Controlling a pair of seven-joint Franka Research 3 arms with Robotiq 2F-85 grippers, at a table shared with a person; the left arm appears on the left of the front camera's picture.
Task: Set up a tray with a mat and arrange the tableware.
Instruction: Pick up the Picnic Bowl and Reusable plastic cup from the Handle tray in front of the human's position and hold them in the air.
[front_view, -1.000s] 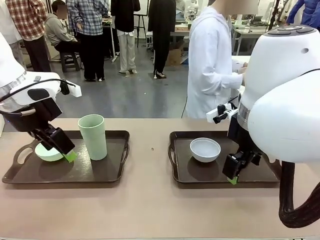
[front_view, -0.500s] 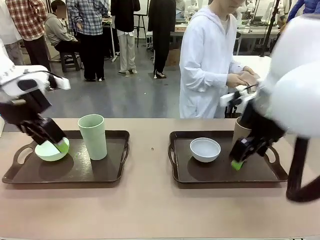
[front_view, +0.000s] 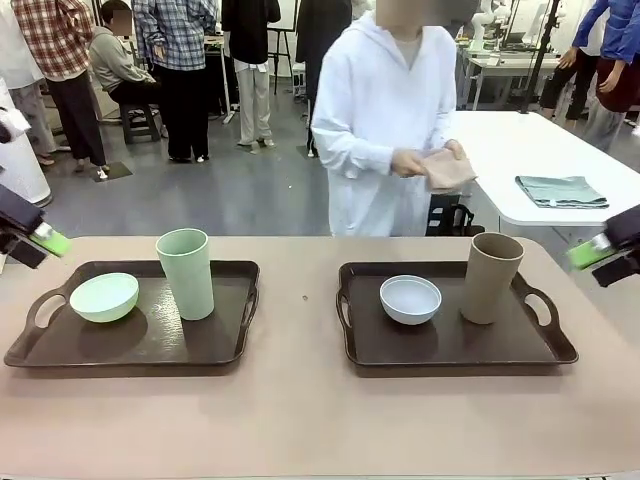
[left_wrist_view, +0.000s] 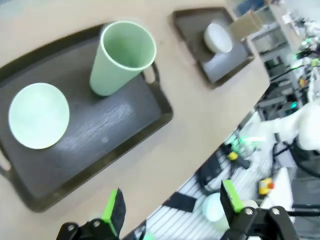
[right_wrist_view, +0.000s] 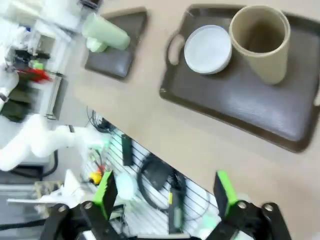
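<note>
The left gripper hangs with its jaws spread wide and nothing between its green pads. Beyond its tips lies the left tray, and on it the pale green bowl sits nearest the gripper's side. The pale green cup stands upright just past the bowl, apart from it. Farther off in the same direction is the right tray. In the front view this gripper sits off the left tray's outer end, raised above the table. The right gripper is likewise spread wide and empty. Ahead of its fingers the right tray carries the white bowl and, just beside it, the upright tan-brown cup. From the front this gripper sits past that tray's outer handle. Across the table a person holds a folded cloth in both hands.
</note>
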